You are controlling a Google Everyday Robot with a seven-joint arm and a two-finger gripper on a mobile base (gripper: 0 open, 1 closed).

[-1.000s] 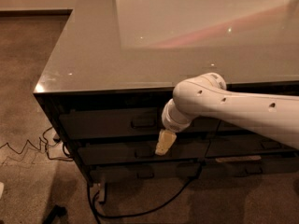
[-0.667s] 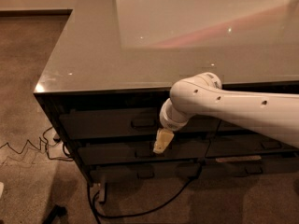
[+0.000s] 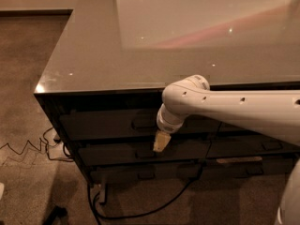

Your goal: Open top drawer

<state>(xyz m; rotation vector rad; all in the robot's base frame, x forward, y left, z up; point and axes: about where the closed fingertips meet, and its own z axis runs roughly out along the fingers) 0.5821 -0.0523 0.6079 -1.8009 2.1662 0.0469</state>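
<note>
The top drawer (image 3: pixel 103 124) is a wide dark front just under the glossy grey countertop (image 3: pixel 98 55), with a small bar handle (image 3: pixel 143 122) near its centre. It looks closed. My white arm (image 3: pixel 234 108) reaches in from the right across the cabinet front. My gripper (image 3: pixel 161 142) hangs below the white wrist, its pale yellowish tip pointing down, just right of and below the handle, in front of the second drawer (image 3: pixel 122 153).
More dark drawers (image 3: pixel 243 146) sit to the right and below. Black cables (image 3: pixel 28 149) lie on the brown carpet at the left, and a cable (image 3: pixel 140 210) loops under the cabinet. The cabinet's left corner (image 3: pixel 40 90) juts toward me.
The arm and gripper have shifted slightly to the left along the drawer fronts. The drawer has not moved.
</note>
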